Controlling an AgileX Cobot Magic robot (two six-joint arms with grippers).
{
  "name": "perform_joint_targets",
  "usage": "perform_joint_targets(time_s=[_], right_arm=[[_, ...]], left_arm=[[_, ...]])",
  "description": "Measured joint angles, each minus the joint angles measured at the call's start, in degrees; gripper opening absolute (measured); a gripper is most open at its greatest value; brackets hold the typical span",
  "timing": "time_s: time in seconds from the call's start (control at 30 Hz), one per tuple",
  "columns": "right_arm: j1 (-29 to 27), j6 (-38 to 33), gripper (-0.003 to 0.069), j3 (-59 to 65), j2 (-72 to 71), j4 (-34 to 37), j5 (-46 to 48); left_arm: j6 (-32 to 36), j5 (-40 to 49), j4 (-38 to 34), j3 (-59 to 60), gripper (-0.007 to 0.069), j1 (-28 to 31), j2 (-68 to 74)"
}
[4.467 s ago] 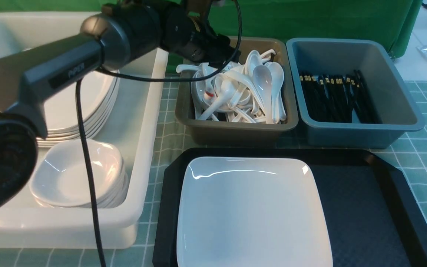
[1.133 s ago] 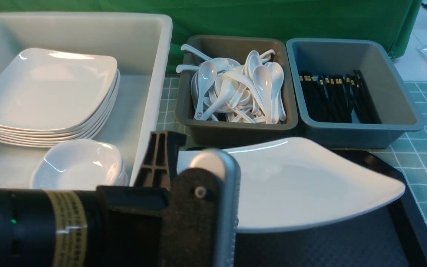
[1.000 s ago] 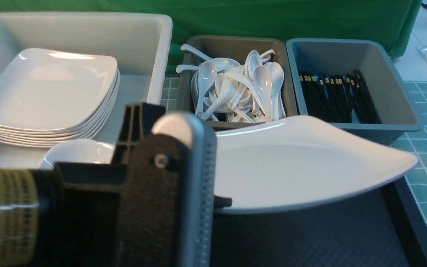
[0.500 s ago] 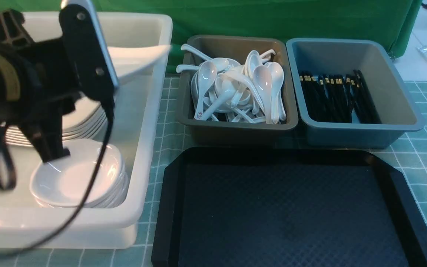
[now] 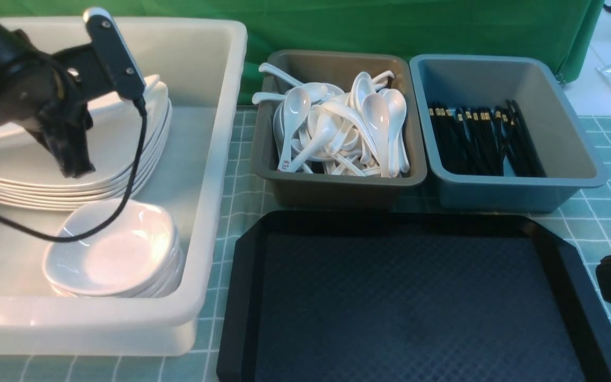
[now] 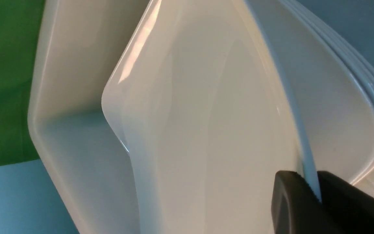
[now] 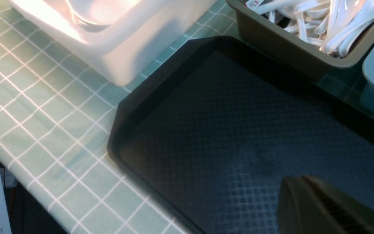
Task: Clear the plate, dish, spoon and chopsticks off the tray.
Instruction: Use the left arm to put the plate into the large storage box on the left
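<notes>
1. Tub (image 5: 215, 175): big white bin on the desk (image 5: 242, 154), left of the tray. It takes plates and dishes, so the left arm works over it.
2. Tray (image 5: 242, 297): black, centre front, floor bare in front and right wrist views. No plate, dish, spoon or chopsticks left on it.
3. Plate (image 6: 206, 130): held over the plate stack (image 5: 98, 175) in the tub, tilted, edge pinched. Looks like it's being lowered onto the stack; can't tell if it touches yet.
4. Left end effector (image 6: 312, 195): clamped on the plate rim, pads either side of the edge. An edge grip suits a flat wide plate.
5. Right end effector (image 7: 330, 208): closed, empty, over the tray's right side. Probably idling.
6. Dish stack (image 5: 114, 249): front of the tub, clear of the plates.
7. Spoons (image 5: 337, 127) in the brown bin (image 5: 337, 185); chopsticks (image 5: 480, 138) in the grey bin (image 5: 576, 175). Sorted by type.
8. Diff vs earlier frames: the plate sat flat on the tray, was then lifted at its left edge, and is now swung across into the tub. The left arm was reaching at the spoon bin before that. The right end effector has edged into the front view at right.
</notes>
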Motion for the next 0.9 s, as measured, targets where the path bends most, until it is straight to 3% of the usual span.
perform_joint_targets(time_s=[0.27,0.53,0.67,0.9], right_arm=[[0.0,-0.4,0.0024,0.0,0.0,0.0,0.0],[0.0,-0.9,0.0034,0.0,0.0,0.1,0.1],[0.0,-1.2,0.0035,0.0,0.0,0.1,0.1],[0.0,-1.5,0.0035,0.0,0.0,0.9,0.1]], left_arm=[[-5.3,-0.5,5.3,-0.7,0.0019,-0.1,5.3],[-5.7,-0.7,0.6,-0.9,0.0043,-0.1,6.3],[-5.7,-0.5,-1.9,-0.9,0.0136,-0.1,6.3],[-5.6,2.4,-7.1,-0.9,0.0402,-0.1,4.3]])
